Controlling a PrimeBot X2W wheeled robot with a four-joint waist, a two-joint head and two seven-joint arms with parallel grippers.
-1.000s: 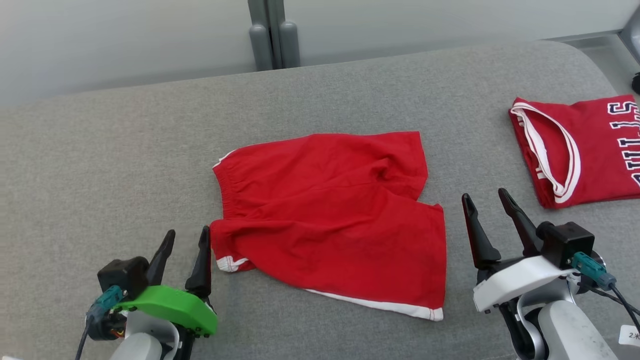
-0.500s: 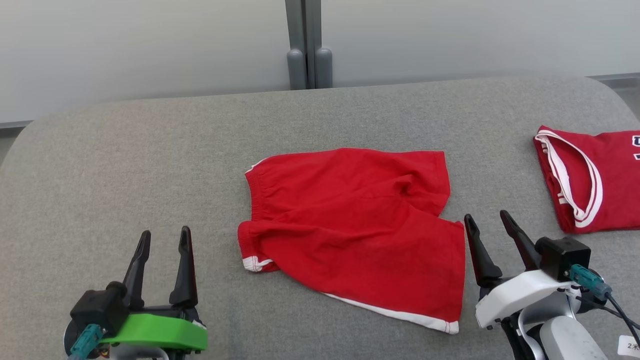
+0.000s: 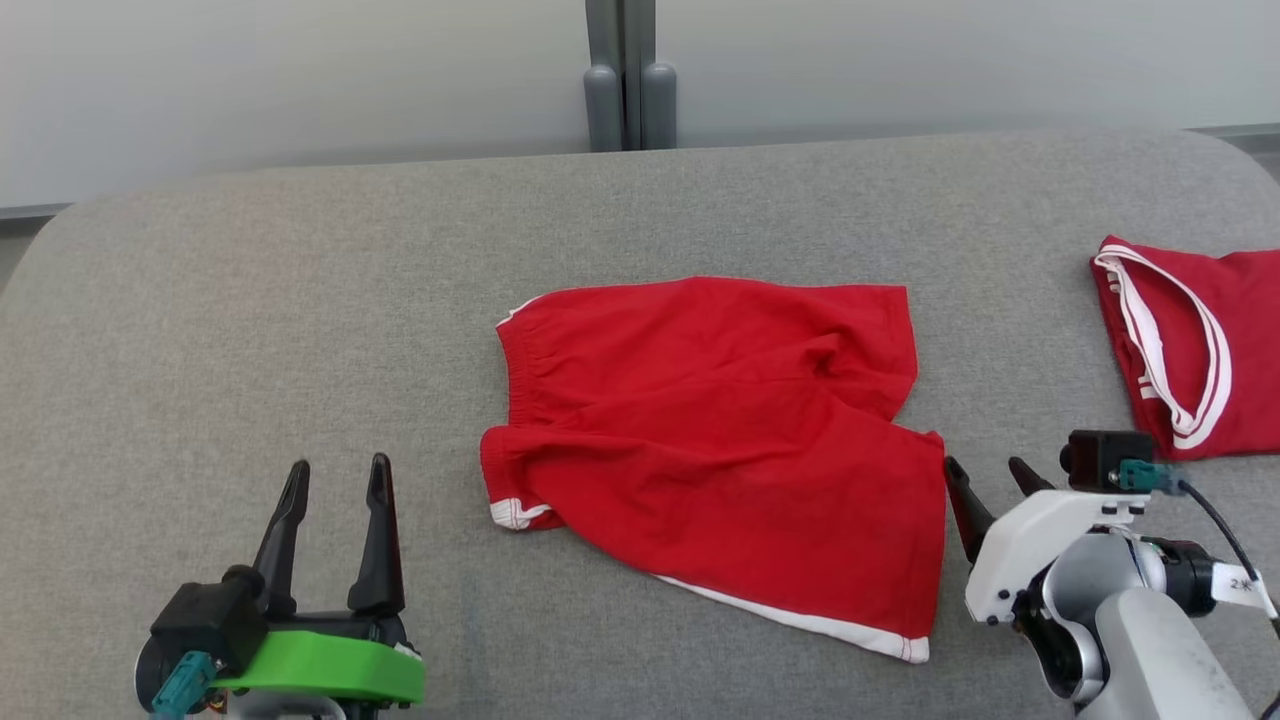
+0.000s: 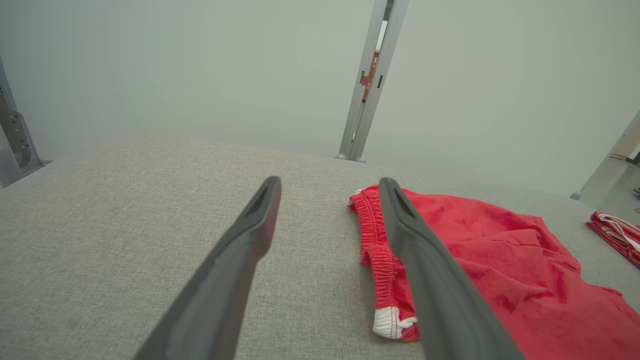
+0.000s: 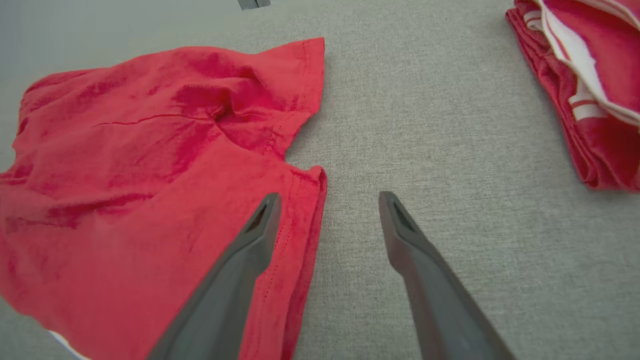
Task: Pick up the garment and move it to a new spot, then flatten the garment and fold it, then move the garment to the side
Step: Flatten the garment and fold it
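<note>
You have the red shorts [image 3: 715,440] lying spread in the middle of the grey padded surface [image 3: 250,300], waistband toward your left arm and legs toward your right. The near leg lies over part of the far one, so the far leg's hem is partly hidden. A bit of white trim is turned out at the waistband's near corner.

Your left gripper [image 3: 340,462] sits at the near left, apart from the waistband, jaws wide with nothing between them. In its wrist view one finger crosses in front of the elastic and hides part of it. Your right gripper [image 3: 983,465] sits just beside the near leg's inner corner, jaws wide and empty (in its wrist view one finger overlaps the shorts' side edge, the other is over bare grey cloth). You cannot tell whether that finger touches the fabric. In the head view the arm's white shell hides part of one finger.

A second red garment [image 3: 1195,350] with white-striped trim is cut off by the right edge. A white tag [image 3: 1240,583] on your right arm begins with "2"; the rest is too small to read. A red sticker [image 4: 371,75] on the grey post [image 3: 630,75] carries marks you cannot make out.
</note>
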